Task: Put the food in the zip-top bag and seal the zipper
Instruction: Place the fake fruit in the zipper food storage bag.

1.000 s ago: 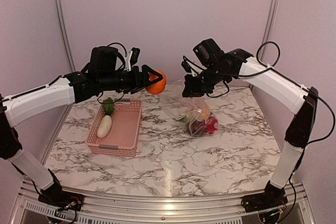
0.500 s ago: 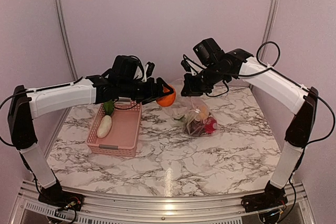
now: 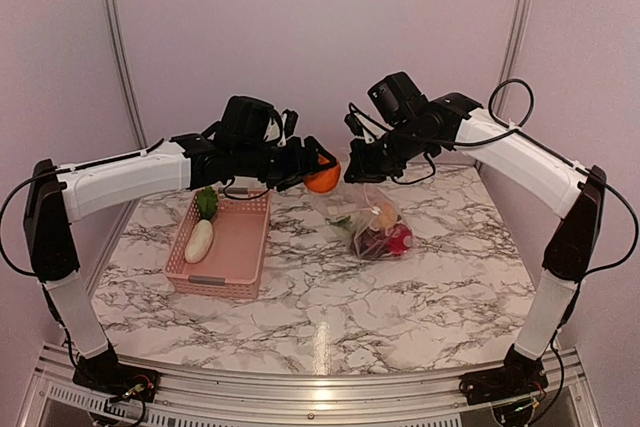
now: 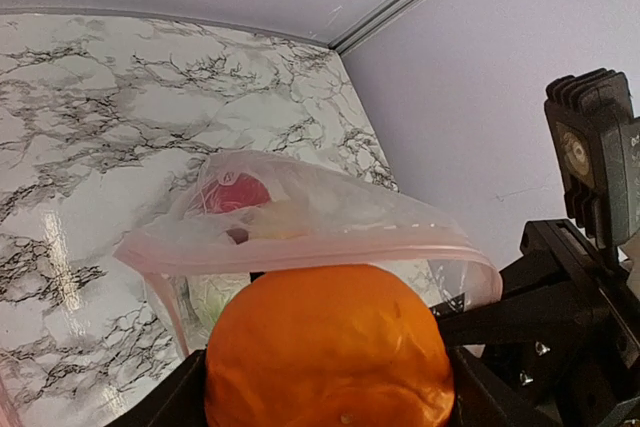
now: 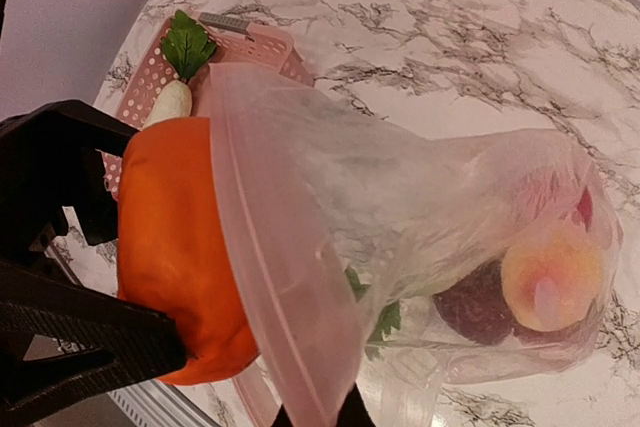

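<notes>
- Left arm (image 3: 130,175): over the last second it swung right, from above the pink basket (image 3: 240,245) across to the bag. Right arm (image 3: 520,162): no shift.
- Zip-top bag (image 3: 377,224): hangs from the right fingers (image 3: 357,169), which are pinched fully closed on its mouth edge. Its bottom sags onto the desk (image 3: 400,297). The mouth is pulled open and faces left.
- Zipper (image 4: 300,247): a pinkish strip round the rim, unsealed.
- Orange (image 3: 324,180): clamped in the left fingers (image 3: 316,171), which are spread wide around it. It is now right at the mouth. The right wrist view shows its far side behind the rim plastic, so it is probably crossing the opening, not yet released.
- Already inside: a red piece (image 3: 403,240), a yellow-peach fruit (image 5: 548,272), a dark piece (image 5: 478,309) and some green leaf.
- Reading: loading step, close to the drop. The next move probably calls for a little more depth, then letting go.
- One white radish (image 3: 199,239) with leaves still lies in the basket, so sealing looks some way off.
- Room: plain lilac walls (image 3: 320,17).
- Desk top: white marble pattern with grey veining, glossy, glare near the front edge.
- Metal rails (image 3: 112,37) run up the back corners.
</notes>
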Tool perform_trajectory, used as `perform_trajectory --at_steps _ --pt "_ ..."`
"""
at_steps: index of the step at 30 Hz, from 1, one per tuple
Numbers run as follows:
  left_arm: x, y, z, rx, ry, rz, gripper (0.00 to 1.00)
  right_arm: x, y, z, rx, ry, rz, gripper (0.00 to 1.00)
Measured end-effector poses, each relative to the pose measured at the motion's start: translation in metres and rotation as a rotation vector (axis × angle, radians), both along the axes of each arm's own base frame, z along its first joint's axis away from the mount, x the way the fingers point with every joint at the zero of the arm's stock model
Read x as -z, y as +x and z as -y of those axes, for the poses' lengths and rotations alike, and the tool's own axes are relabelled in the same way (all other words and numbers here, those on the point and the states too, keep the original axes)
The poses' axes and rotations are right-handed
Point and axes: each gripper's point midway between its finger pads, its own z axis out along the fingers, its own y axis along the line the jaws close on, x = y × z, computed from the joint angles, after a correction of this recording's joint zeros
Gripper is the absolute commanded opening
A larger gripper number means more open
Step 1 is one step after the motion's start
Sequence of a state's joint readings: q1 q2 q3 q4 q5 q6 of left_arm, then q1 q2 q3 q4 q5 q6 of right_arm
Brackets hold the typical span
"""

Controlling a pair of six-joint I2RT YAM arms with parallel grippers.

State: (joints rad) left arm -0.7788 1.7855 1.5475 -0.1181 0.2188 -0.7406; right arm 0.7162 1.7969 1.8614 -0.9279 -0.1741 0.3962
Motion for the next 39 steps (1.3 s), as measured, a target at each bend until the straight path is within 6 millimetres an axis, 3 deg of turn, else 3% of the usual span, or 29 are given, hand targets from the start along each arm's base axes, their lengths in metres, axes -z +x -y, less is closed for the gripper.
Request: perform_trajectory --at_steps 11,20,26,31,34,39 --pt "-0.025 -0.015 0.001 0.05 -0.041 0.025 0.52 -0.006 0.001 0.001 0.018 0.019 0.003 0.0" --pt "-0.01 -0.011 0.0 0.019 0.012 -0.028 0.51 -0.008 0.003 0.002 0.023 0.027 0.008 0.0" --pt "0.007 0.003 0.001 -0.042 0.064 -0.071 0.66 -0.008 0.003 0.001 0.021 0.03 0.005 0.0" --pt "0.011 0.017 0.004 -0.094 0.082 -0.094 0.86 -0.009 0.002 0.0 0.023 0.042 -0.004 0.0" --pt "0.0 0.025 0.008 -0.114 0.074 -0.086 0.98 -0.011 0.002 -0.001 0.029 0.06 -0.012 0.0" --pt "-0.024 0.029 0.01 -0.123 0.042 -0.047 0.99 -0.02 0.005 0.003 0.046 0.094 -0.009 0.0"
